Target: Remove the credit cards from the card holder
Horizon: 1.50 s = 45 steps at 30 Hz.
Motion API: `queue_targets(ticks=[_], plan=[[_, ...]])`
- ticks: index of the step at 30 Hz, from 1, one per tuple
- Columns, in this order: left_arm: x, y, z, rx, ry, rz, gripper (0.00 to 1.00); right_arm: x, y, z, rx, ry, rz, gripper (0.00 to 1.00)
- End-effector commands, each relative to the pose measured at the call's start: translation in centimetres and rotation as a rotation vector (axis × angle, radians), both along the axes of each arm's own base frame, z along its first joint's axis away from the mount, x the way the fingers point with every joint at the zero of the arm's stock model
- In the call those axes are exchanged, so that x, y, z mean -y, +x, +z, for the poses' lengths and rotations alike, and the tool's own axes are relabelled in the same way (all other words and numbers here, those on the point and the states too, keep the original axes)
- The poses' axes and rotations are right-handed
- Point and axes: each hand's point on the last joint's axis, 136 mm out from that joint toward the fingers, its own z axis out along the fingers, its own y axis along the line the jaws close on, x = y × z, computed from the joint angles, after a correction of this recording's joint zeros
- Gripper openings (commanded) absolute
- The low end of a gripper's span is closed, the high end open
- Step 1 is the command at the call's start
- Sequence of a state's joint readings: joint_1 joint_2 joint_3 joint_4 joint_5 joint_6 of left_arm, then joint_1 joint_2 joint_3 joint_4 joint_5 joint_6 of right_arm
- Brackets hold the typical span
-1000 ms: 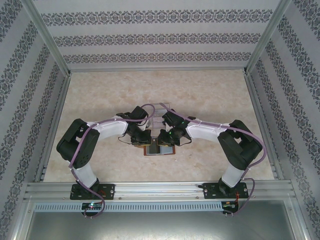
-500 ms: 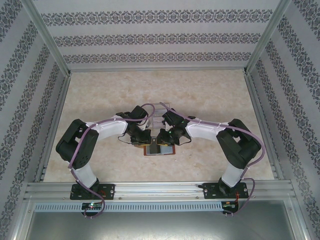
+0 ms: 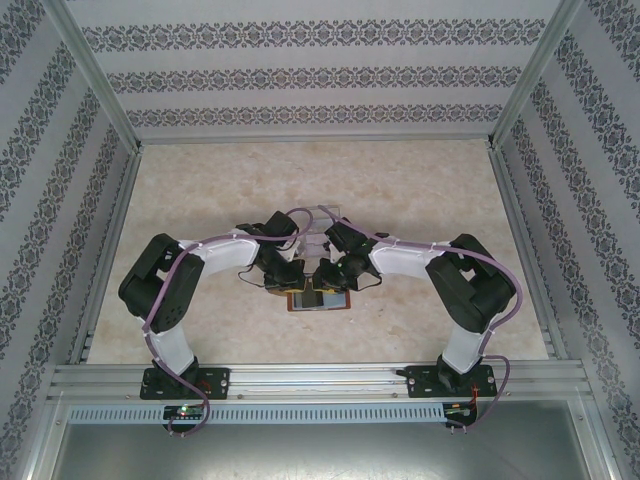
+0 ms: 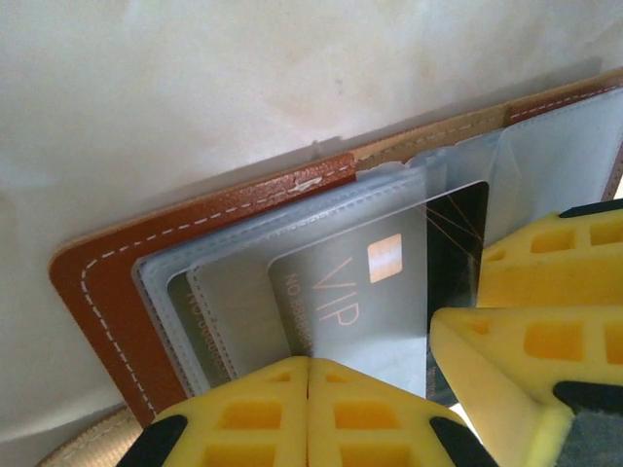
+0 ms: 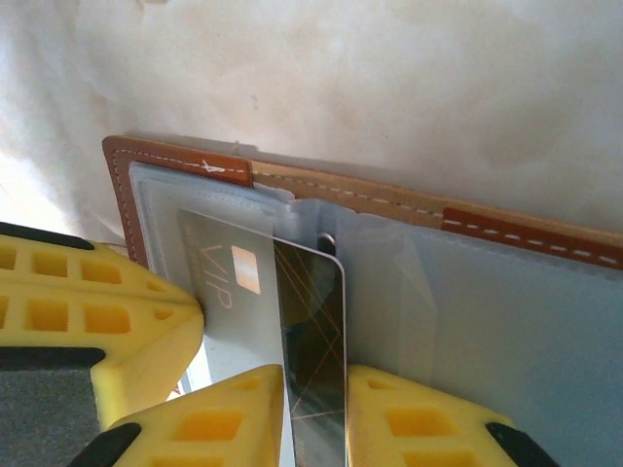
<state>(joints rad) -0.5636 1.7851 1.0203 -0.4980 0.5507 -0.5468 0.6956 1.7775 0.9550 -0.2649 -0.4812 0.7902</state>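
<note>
The marbled table (image 3: 420, 200) carried the two arms, bent inward so that their wrists met near its middle. Beneath them the card holder (image 3: 318, 300) lay open and flat, brown leather down and clear sleeves (image 4: 224, 263) up. The left gripper (image 4: 308, 375), jaws closed with nothing between them, appeared to rest on the sleeves as a hold-down. The right gripper (image 5: 314, 375) was part open around the dark credit card (image 5: 313, 292), which stood partly out of its pocket. The card's grey VIP end sat in the sleeve. Probable failures were the holder lifting or sliding with the card if the hold-down slipped, the thin card escaping a shallow pinch, and another card being dragged along by friction.
</note>
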Motion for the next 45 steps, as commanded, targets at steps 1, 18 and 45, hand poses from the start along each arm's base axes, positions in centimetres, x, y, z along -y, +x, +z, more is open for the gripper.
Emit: queue_targets(ticks=[1,18,45], plan=[[-0.8,-1.8,-1.7,-0.068,0.066,-0.043,0.06,-0.6,0.3,0.0,-0.01,0.069,-0.012,0.23],[-1.1,-1.7,-1.7,-0.063,0.087,-0.047,0.06,0.9,0.3,1.1,0.019,0.089,-0.047,0.06],[-1.3,-1.4,-1.1,-0.041,0.098,-0.044,0.06,5.7,0.3,1.5,0.07,-0.102,-0.05,0.04]])
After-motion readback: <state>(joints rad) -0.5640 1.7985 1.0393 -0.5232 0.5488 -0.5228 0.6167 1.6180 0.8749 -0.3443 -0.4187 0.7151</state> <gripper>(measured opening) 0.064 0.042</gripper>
